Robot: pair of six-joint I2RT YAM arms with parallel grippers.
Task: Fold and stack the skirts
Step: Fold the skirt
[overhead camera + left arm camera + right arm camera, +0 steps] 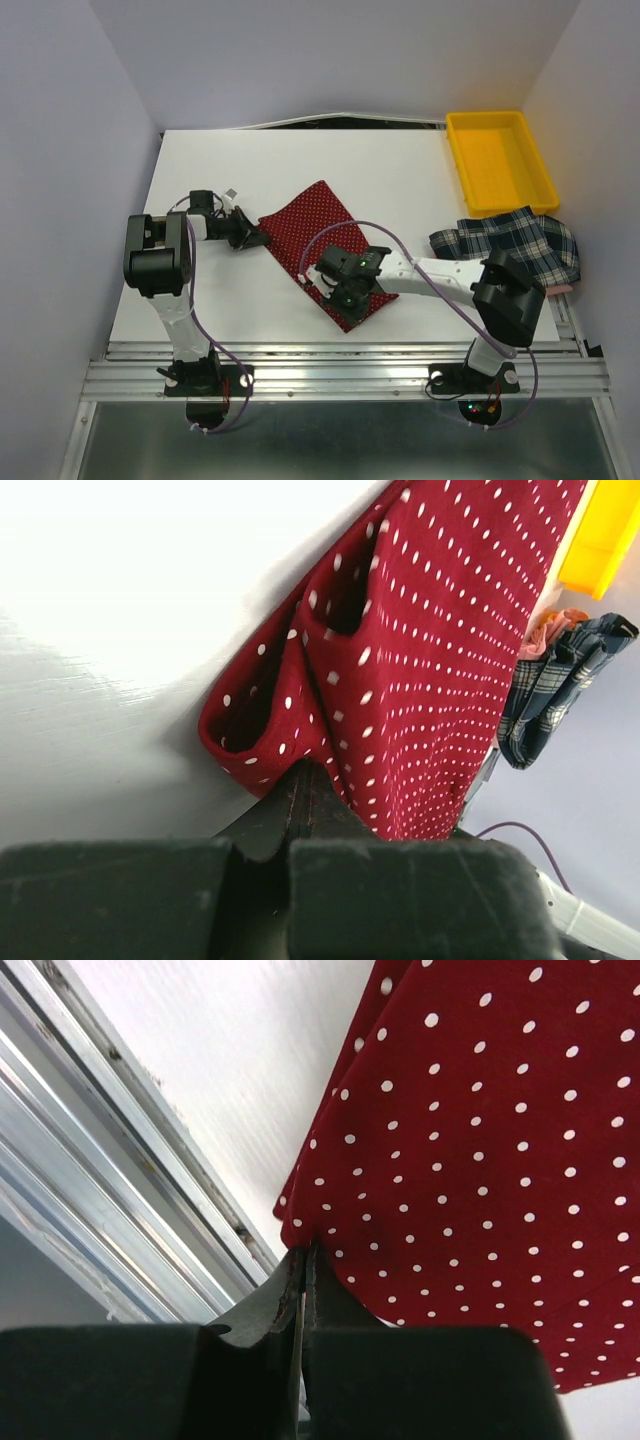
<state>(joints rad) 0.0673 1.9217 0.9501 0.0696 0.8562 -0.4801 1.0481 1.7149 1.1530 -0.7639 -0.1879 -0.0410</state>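
White bench [300,170] carries the red dotted skirt [300,225] centre-front, left claw [300,785] and right claw [303,1260] each clamped on its edge (plaid skirt [510,240] heaped far right); should lift both evenly, cloth taut, to fold square.

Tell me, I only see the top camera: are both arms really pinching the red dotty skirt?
Observer: Yes. In the left wrist view, the left gripper has its jaws shut on a bunched, doubled-over corner of the red skirt.
Operator: And the right one?
Observer: In its own wrist view, the right gripper has its jaws shut on the skirt's edge, with the metal rail close beside it.
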